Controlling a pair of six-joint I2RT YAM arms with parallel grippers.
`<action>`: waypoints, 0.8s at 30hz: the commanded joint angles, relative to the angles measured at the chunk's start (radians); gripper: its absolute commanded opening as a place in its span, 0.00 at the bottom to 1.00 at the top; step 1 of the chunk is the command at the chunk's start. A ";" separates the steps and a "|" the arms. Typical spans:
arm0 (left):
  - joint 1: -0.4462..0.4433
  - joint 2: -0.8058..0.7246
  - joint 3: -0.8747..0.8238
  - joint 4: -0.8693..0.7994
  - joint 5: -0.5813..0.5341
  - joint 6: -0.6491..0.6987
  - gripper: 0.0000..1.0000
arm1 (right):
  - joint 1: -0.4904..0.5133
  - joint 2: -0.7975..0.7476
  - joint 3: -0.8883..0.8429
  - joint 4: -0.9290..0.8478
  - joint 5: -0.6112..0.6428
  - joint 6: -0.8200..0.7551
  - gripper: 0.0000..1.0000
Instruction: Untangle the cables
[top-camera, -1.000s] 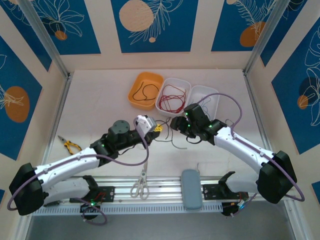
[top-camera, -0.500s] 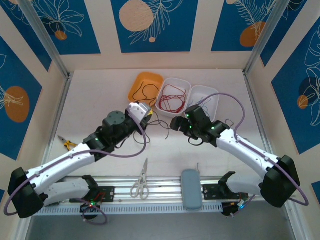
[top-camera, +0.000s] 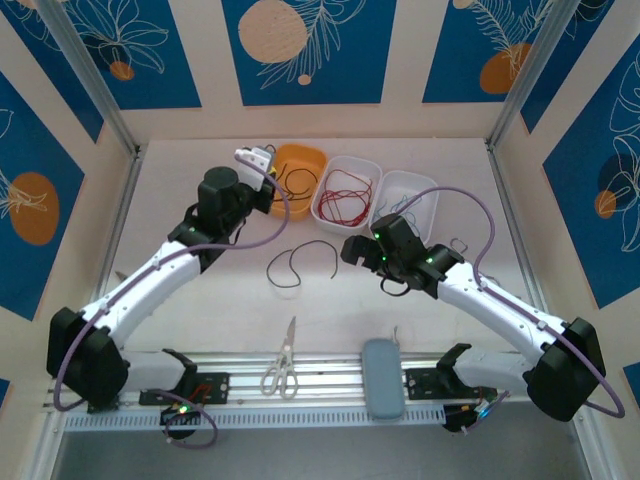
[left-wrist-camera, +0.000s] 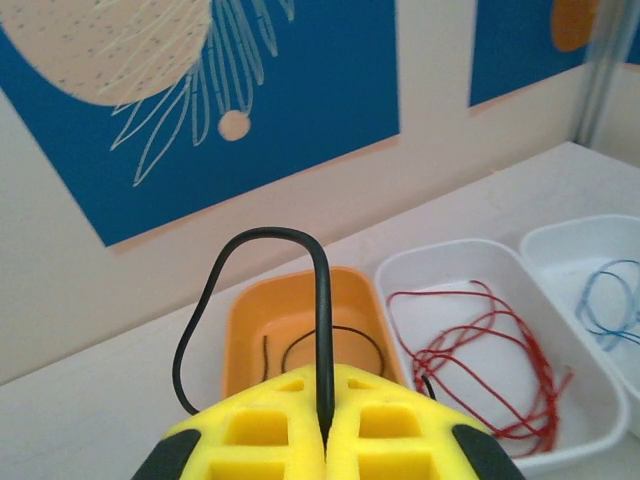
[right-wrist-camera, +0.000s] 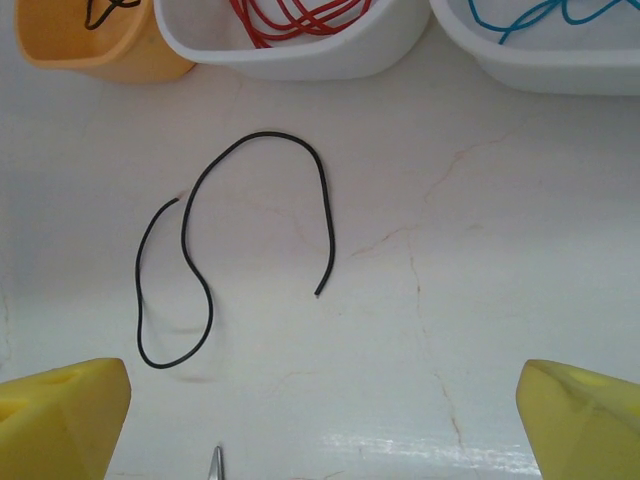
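Inspection found a white, faintly veined tabletop (top-camera: 330, 310) enclosed by cream walls (top-camera: 205, 60) bearing blue leaf-patterned panels (top-camera: 340, 70). One thin black wire (right-wrist-camera: 200, 260) lay loose on it, in front of an orange plastic tub (top-camera: 305, 155), a white tub (top-camera: 345, 160) of red wires (top-camera: 345, 195) and a second white tub (top-camera: 410, 177) of blue wires (right-wrist-camera: 540, 12). The left gripper (left-wrist-camera: 325, 435) had its jaws clamped on a black wire loop (left-wrist-camera: 265, 232) near the orange tub. The right gripper (right-wrist-camera: 320, 425) hung over the loose wire with its jaws wide apart.
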 joint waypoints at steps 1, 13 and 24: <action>0.031 0.062 0.066 0.037 -0.001 -0.001 0.00 | 0.006 -0.034 0.024 -0.033 0.037 -0.005 0.99; 0.063 0.376 0.310 0.032 -0.034 0.053 0.00 | 0.006 -0.055 0.021 -0.030 0.061 0.007 0.99; 0.067 0.599 0.517 0.042 -0.062 0.088 0.00 | -0.003 -0.085 0.014 -0.061 0.088 0.018 0.99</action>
